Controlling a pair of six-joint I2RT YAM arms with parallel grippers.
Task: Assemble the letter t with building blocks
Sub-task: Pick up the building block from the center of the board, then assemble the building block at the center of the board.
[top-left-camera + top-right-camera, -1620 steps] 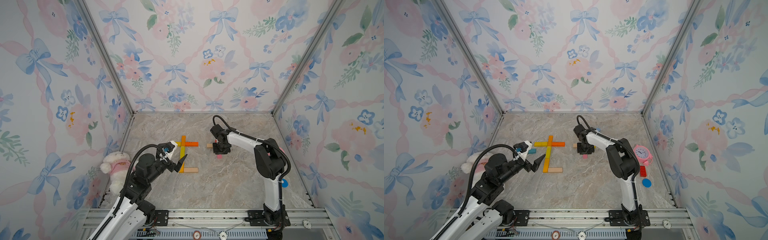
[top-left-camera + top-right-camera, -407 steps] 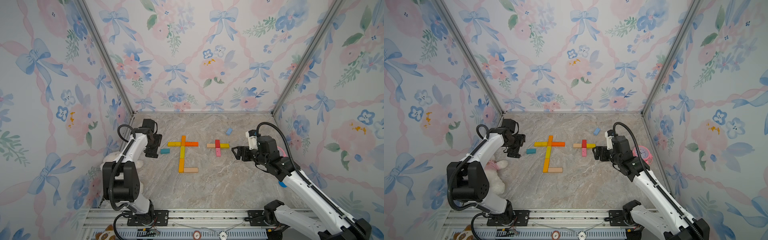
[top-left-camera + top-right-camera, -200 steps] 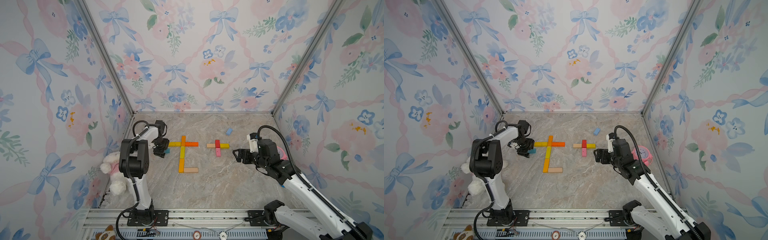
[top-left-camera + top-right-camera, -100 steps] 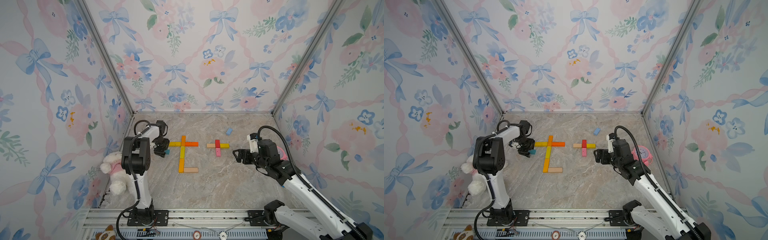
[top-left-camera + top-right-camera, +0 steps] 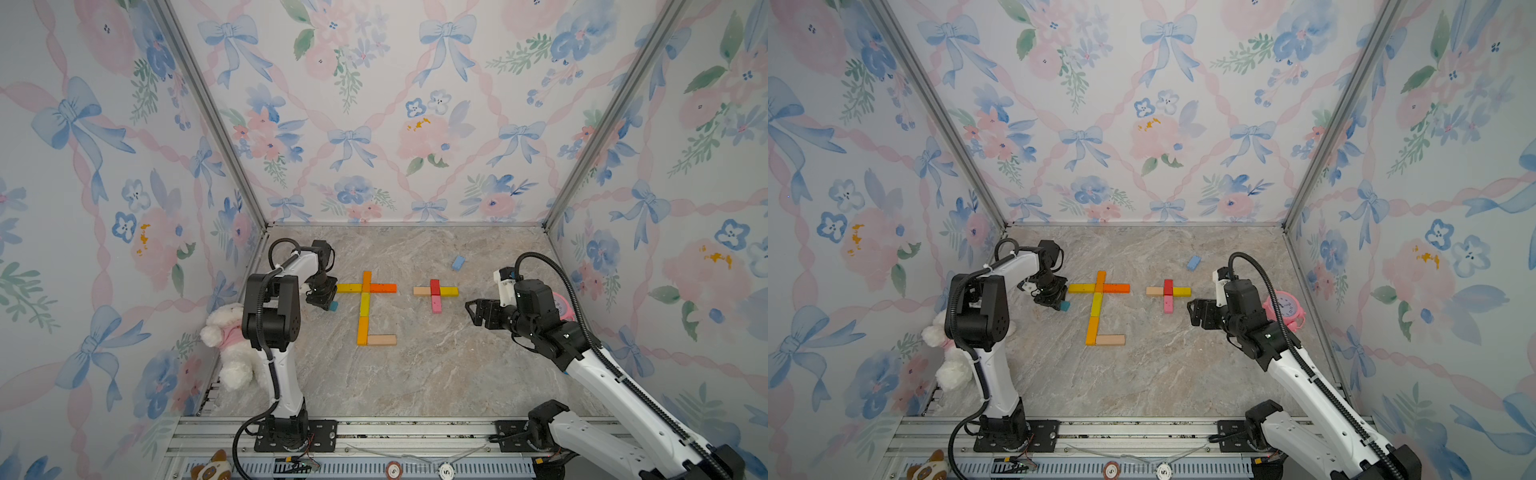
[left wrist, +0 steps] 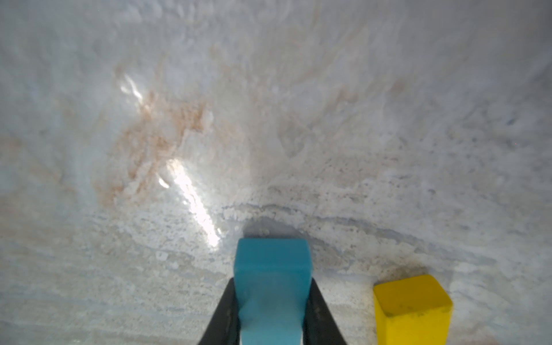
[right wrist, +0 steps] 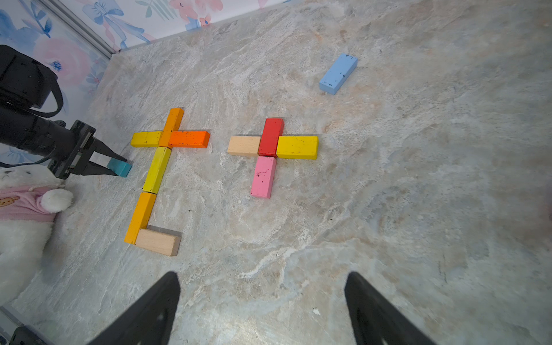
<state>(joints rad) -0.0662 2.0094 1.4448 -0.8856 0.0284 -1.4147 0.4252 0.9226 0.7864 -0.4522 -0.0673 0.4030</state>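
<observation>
- Across the marble table [image 5: 415, 374]: carries two block letters side by side plus two more blocks; reads, on that showing, as close to finished.
- At 9 o'clock of table centre, larger letter [image 5: 365, 303]: runs a stem of orange, yellow and orange, crosses it with a yellow and an orange-red block, ends in a bare-wood foot pointing to 3 o'clock; looks complete.
- At 3 o'clock of it, well apart, smaller letter [image 5: 434, 286]: sets red above pink as stem, bare wood and yellow as arms, all touching; still lacks its lower stem and foot.
- At 4 o'clock of that letter, right gripper [image 7: 263, 276]: hovers over bare marble, jaws spread wide, holds nothing.
- At 9 o'clock of the larger stem, left gripper [image 6: 271, 286]: sits low at the surface, jaws clamped on a block.
- At 1 o'clock of the smaller letter, light blue block [image 5: 458, 262]: lies loose, belongs to neither letter.
- Between the left jaws, teal block [image 6: 271, 263]: sits near the yellow crossbar end without touching; probably meant for the smaller letter.
</observation>
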